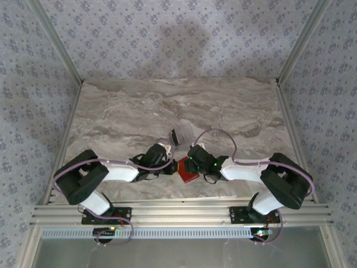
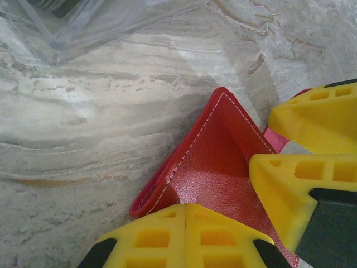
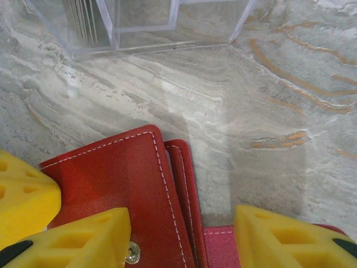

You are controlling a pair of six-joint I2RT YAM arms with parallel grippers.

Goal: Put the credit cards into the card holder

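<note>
Here the marble counter (image 1: 139,106) carries everything. The clear box (image 3: 145,25) stands just beyond the red card holder (image 3: 122,184), which lies near the front edge between both arms. The left jaws, pressed together, pinch its raised cover; the right jaws stand spread above it. The credit cards (image 3: 83,22) stand on edge inside the box.

Grained red leather card holder (image 2: 212,167); clear glossy plastic box (image 3: 167,33); marbled table (image 3: 290,84)
</note>
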